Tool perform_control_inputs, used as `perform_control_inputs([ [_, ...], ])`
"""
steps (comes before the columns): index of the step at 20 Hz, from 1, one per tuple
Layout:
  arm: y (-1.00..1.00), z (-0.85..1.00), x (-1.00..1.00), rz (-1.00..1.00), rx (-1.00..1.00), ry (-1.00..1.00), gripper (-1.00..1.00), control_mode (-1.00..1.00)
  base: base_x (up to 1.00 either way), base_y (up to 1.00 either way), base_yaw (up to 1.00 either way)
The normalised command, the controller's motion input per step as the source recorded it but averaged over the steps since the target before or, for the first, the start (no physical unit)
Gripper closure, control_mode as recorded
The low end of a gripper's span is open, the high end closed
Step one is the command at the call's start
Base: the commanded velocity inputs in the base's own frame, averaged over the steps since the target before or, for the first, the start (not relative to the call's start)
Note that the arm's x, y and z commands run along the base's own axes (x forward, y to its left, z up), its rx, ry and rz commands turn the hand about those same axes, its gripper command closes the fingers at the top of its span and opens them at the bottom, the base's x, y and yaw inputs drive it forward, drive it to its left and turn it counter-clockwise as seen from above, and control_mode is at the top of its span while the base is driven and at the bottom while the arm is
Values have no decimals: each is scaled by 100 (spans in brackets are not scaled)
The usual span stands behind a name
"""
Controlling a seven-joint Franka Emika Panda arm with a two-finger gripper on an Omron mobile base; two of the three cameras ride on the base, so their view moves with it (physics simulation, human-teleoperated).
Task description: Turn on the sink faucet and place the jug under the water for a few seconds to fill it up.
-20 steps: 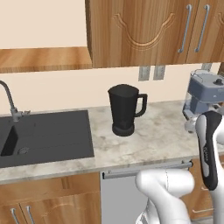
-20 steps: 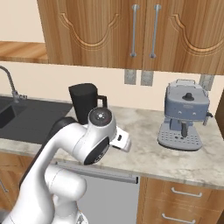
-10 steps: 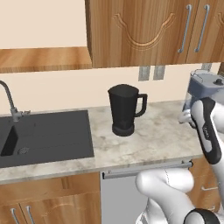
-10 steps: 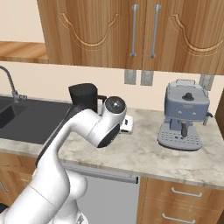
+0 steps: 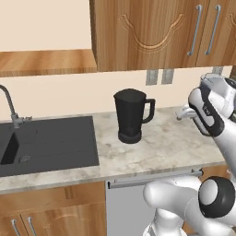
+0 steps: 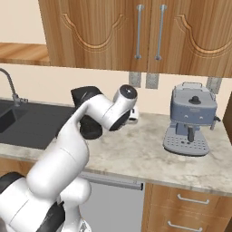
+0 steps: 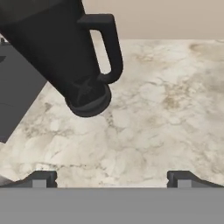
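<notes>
Swinging up and round over the last second, the arm has carried its pincer [image 7: 112,177] from low over the counter to a spot level with the jug's upper half, on the jug's handle side. Far off to the pincer's left, beyond the jug, the faucet [image 5: 10,108] stands at the back of the sink [image 5: 55,145], its arched spout over the basin and no water running that I can see. Nearer, between sink and pincer, the jug [image 5: 129,116] stands upright on the marble counter [image 5: 170,143] just beside the sink's drainboard edge, its long axis vertical and its curved handle [image 5: 148,110] turned toward the pincer. From the hand view the two dark fingertips [image 7: 41,178] sit spread wide with nothing between them, and the jug lies ahead and a little left of their midline, apart from them. To the pincer's right stands a grey-blue coffee machine [image 6: 190,118], well apart from the jug. My guess is the next reach must close leftward onto that handle, or pass the jug entirely to get to the faucet lever.
</notes>
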Motion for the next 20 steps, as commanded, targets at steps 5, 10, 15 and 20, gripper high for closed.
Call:
perform_control_inputs([
  [5, 25, -1, 39, 13, 3, 1, -100, -100, 0, 0, 0],
  [10, 18, 0, 44, 12, 7, 0, -100, -100, 0, 0, 0],
  [15, 18, -3, 39, 14, 11, 0, -100, -100, 0, 0, 0],
  [20, 30, -16, 32, 13, 10, 0, -100, -100, 0, 0, 0],
])
